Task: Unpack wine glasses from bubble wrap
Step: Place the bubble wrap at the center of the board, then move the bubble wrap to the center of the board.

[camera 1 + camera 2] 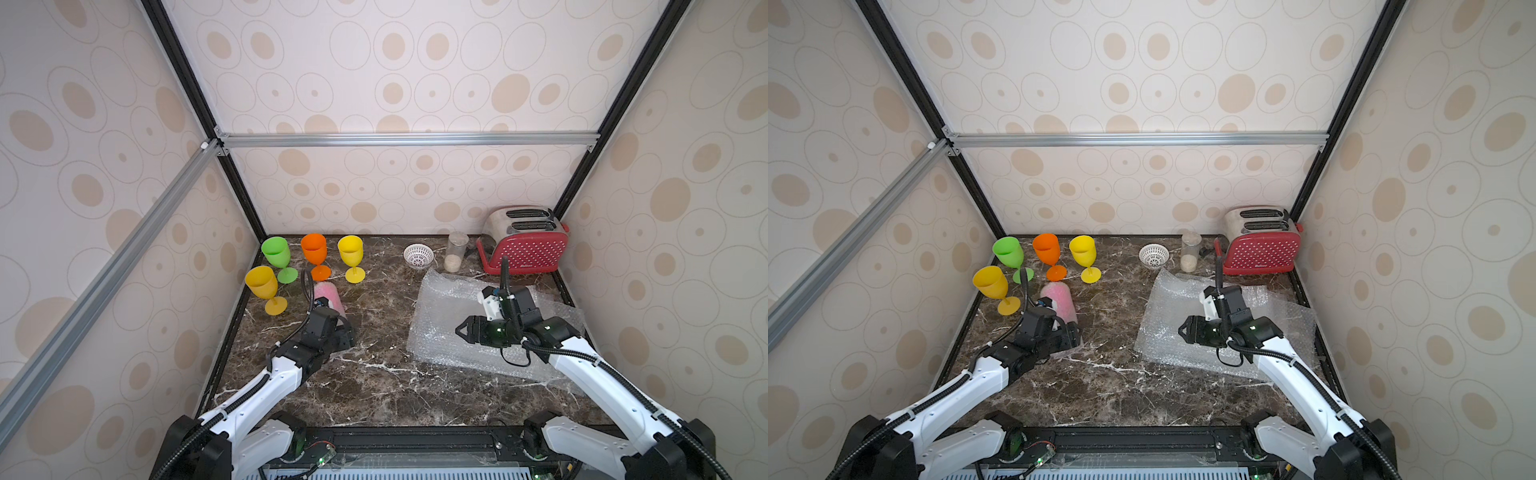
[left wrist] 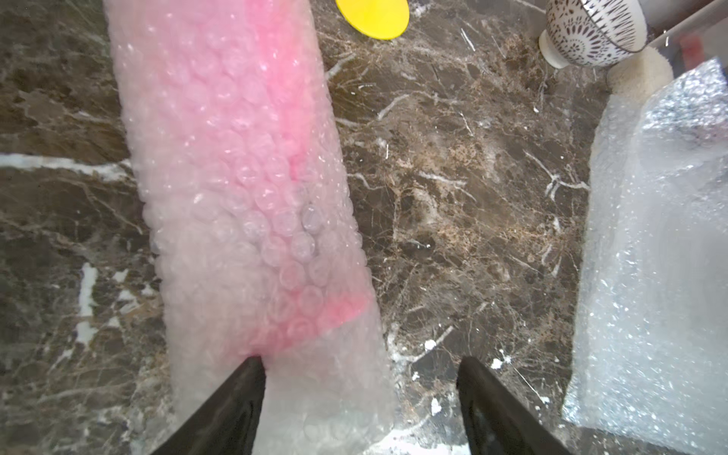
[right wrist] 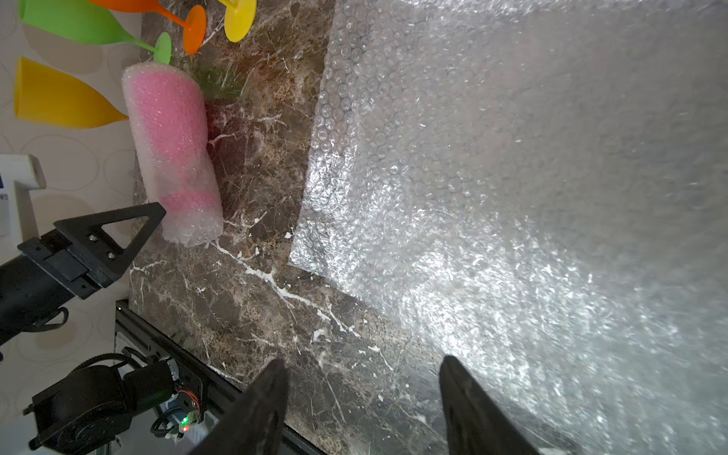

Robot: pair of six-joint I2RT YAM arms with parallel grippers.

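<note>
Since only the pink glass (image 3: 169, 118) lies wrapped in its bubble-wrap tube (image 2: 327, 394), the coming move is judged to turn on how that tube is set to the left gripper (image 2: 360, 359). The tube is laid on its side on the marble table (image 1: 374, 386), just in front of the bare glasses, which are stood upright at the back left: the green glass (image 1: 275, 251), the orange glass (image 1: 313, 248), the back yellow glass (image 1: 350, 249) and the front yellow glass (image 1: 262, 282).

Its long axis is run almost straight away from the left gripper toward the back of the table, leaning a little aside, so it is met end-on, not across. A pink band is seen close to the near end; from this the foot is judged to lie nearest the gripper and the bowl farthest.

The left gripper's jaws are spread wide and nothing is gripped. One fingertip (image 2: 252, 374) is seen against the tube's near end — whether it touches cannot be told — and the other is over bare marble.

The right gripper (image 3: 363, 358) is held well apart across the table, over the edge of the flat sheet (image 1: 449, 299) of bubble wrap, jaws parted and empty — so the left arm is by far the nearer.
</note>
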